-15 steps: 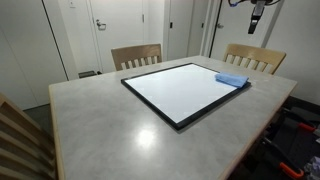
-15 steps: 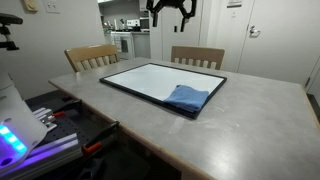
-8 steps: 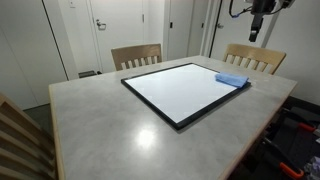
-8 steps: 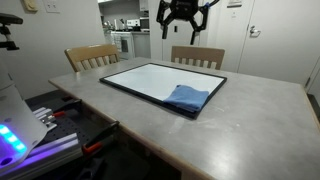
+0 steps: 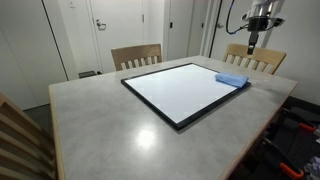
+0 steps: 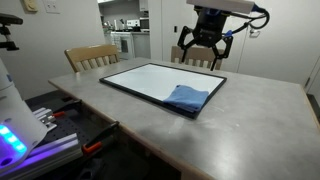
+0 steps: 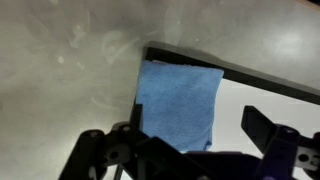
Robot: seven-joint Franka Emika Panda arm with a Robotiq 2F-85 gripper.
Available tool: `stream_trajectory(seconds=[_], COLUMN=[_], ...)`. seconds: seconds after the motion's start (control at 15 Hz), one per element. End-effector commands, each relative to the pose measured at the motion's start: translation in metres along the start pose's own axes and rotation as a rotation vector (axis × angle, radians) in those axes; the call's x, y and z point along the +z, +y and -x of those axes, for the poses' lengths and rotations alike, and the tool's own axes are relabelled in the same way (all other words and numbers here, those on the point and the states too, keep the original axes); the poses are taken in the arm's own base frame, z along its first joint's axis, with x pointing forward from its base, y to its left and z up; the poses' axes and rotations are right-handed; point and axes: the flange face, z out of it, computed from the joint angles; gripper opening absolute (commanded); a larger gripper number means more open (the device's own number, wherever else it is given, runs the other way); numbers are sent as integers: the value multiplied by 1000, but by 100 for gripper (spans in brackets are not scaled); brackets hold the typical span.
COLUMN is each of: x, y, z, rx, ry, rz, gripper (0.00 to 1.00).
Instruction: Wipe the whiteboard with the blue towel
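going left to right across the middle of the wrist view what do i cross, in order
grey tabletop → blue towel → bare white surface of the whiteboard

We see even, bright ceiling light in both exterior views; soft glare patches lie on the worktop [image 5: 140, 135], and the whiteboard [image 5: 185, 90] shines. In the wrist view, the near pincer [image 7: 190, 142] appears dark and blurred.
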Motion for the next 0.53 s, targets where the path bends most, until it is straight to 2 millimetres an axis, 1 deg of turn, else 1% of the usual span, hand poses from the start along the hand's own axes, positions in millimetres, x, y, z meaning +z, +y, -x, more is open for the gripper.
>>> stream_trajectory(seconds=[0.0,0.2,0.27,0.33,0.47], x=[16,33,38,31,36], y=[30,44,46,38,40], z=[0,9,11,14,16], rx=[-152,-238,-180,-189,-183], ry=[92,124,58,93,86], rz=[-95,-178,-194,-153,-163], gripper=[100,100,100,100,100])
